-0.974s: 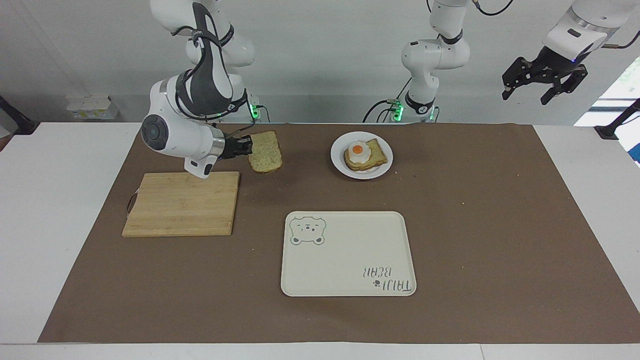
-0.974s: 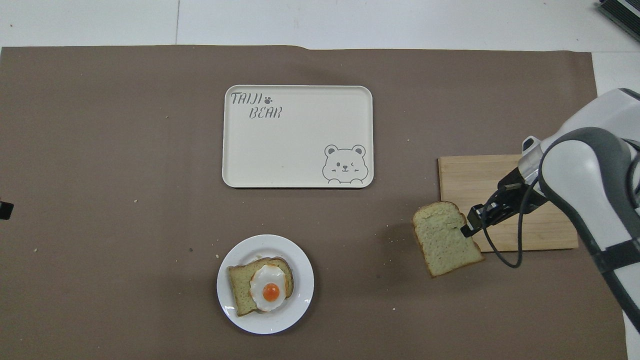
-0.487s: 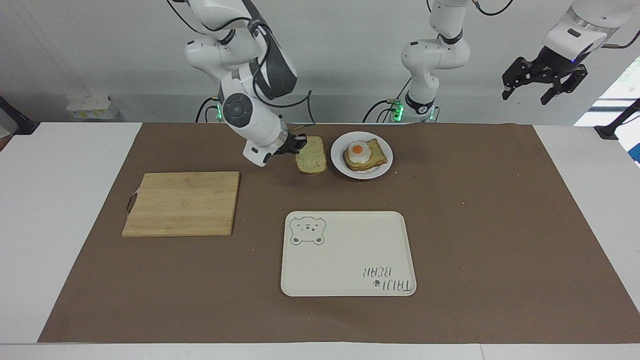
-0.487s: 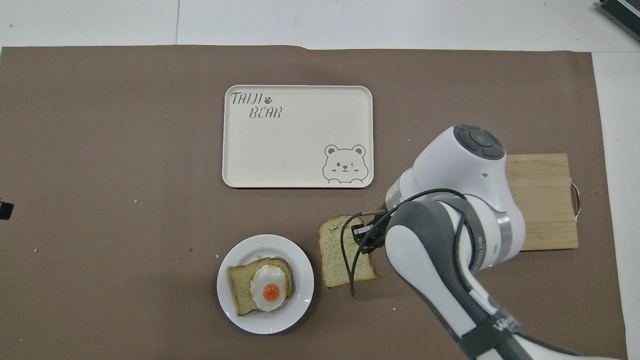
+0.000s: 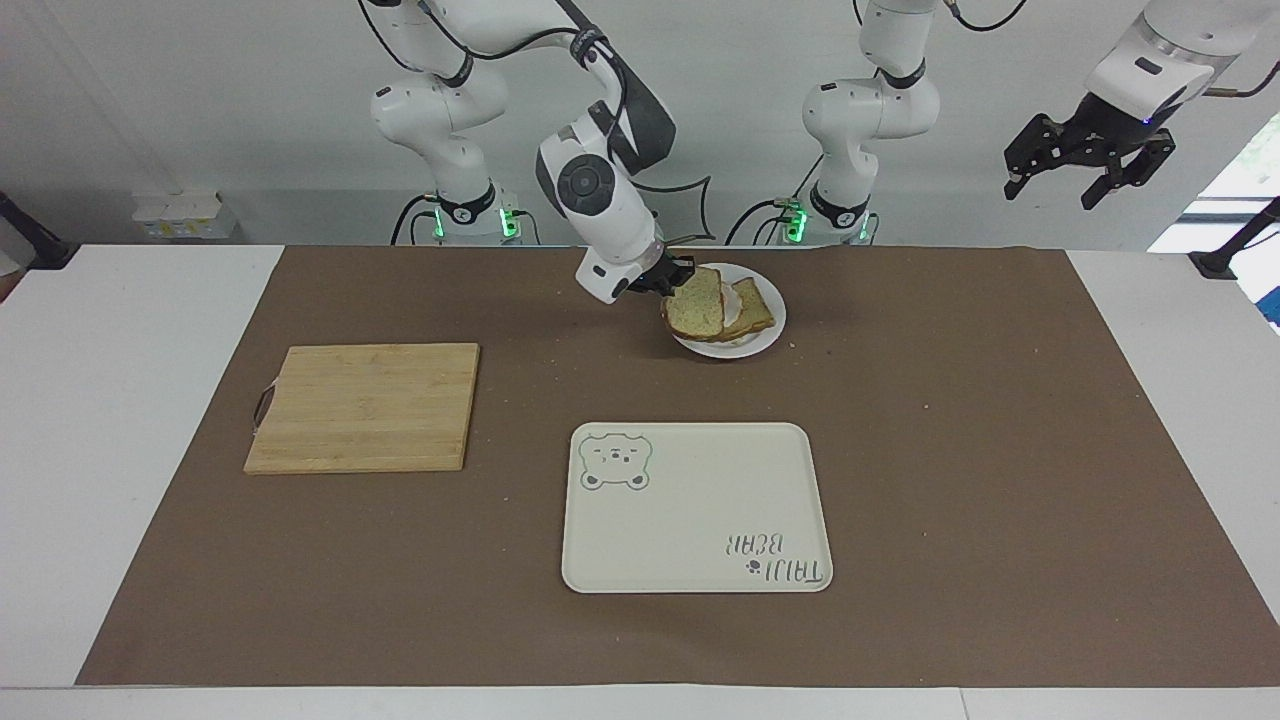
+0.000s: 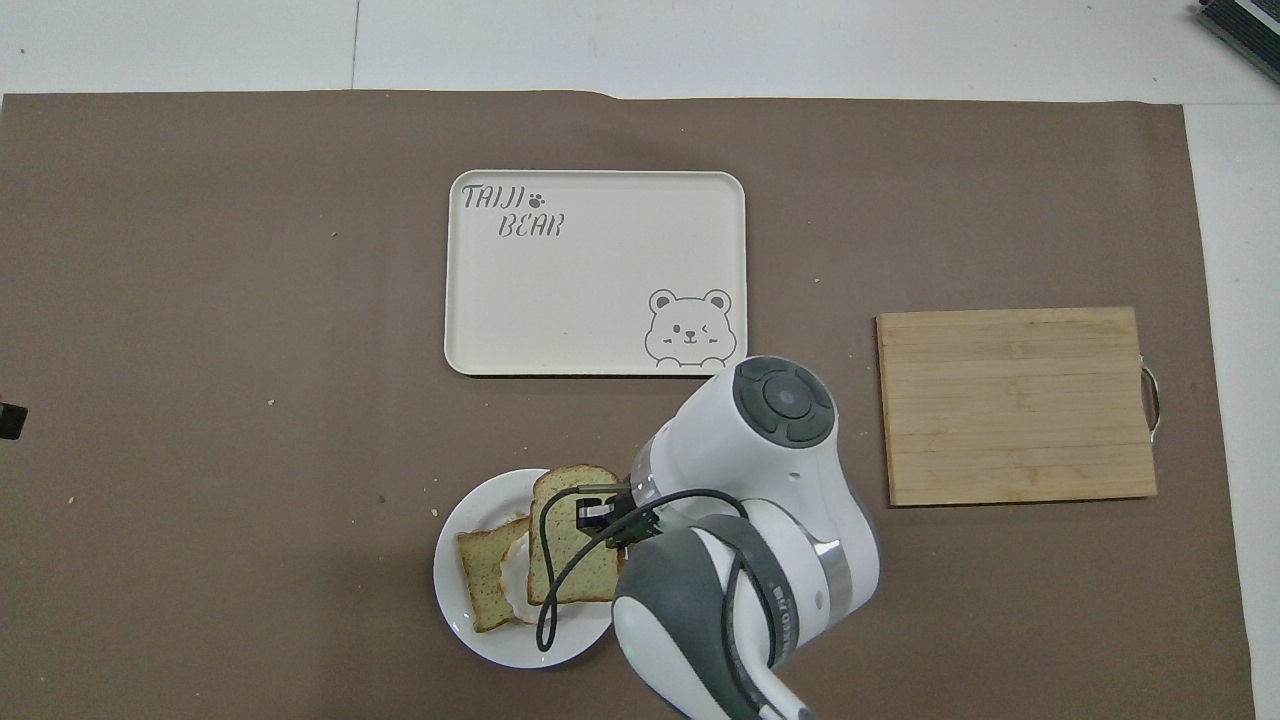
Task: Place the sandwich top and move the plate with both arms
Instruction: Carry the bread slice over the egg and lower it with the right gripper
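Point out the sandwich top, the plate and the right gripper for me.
sandwich top (image 5: 697, 303), facing view, middle of its speckled face.
plate (image 5: 768, 336), facing view, bare white rim.
right gripper (image 5: 671, 279), facing view, between the fingertips at the slice's edge.

Plate (image 5: 752, 343) nearest the robots, tray (image 5: 700, 520) farther out, cutting board (image 5: 365, 405) toward right arm's end.

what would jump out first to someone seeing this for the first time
The right gripper stands out, holding the slice of bread tilted over the white plate, where it hides most of the egg-topped slice. Next comes the cream bear tray, farther from the robots than the plate, and the wooden cutting board toward the right arm's end. The left gripper waits high over the left arm's end of the table.
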`<state>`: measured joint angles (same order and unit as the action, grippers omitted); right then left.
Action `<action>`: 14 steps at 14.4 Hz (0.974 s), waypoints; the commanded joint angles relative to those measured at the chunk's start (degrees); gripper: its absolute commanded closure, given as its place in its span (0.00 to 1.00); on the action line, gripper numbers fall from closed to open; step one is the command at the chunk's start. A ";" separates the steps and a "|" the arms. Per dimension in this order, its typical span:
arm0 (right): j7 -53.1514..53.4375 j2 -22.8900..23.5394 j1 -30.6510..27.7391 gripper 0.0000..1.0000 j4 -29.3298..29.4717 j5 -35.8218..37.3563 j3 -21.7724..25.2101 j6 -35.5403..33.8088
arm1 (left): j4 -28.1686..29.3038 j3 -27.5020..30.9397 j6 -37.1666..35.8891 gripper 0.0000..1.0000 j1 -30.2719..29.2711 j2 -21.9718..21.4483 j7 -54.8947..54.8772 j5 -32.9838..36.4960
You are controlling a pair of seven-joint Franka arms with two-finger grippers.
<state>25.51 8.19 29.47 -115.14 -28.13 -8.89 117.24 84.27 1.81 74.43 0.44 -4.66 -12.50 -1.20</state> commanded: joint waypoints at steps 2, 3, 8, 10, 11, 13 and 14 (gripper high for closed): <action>1.56 2.18 2.78 1.00 -1.57 -1.49 0.28 5.00 | 1.52 0.48 -0.25 0.00 0.88 -1.40 0.72 0.32; 1.56 2.88 3.04 1.00 -2.01 -1.49 0.28 6.67 | 1.52 0.48 -0.17 0.00 0.88 -1.40 0.72 0.32; 0.16 4.11 3.14 0.01 -1.93 -0.62 0.45 8.53 | 1.52 0.48 -0.16 0.00 0.88 -1.40 0.72 0.32; -2.64 4.46 2.96 0.00 -1.49 4.27 0.71 8.26 | 1.52 0.48 -0.16 0.00 0.88 -1.40 0.72 0.32; -3.53 4.81 2.18 0.00 -0.97 8.83 0.63 8.18 | 1.52 0.48 -0.25 0.00 0.88 -1.49 0.72 0.32; -3.53 5.52 1.20 0.00 0.09 13.87 0.63 8.09 | 1.52 0.48 -0.16 0.00 0.88 -1.40 0.72 0.32; -3.53 5.78 0.94 0.00 0.35 14.84 0.71 8.26 | 1.52 0.48 -0.16 0.00 0.88 -1.40 0.72 0.32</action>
<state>23.79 12.69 31.45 -116.19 -16.05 -7.99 124.90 84.27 1.81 74.43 0.44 -4.67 -12.50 -1.20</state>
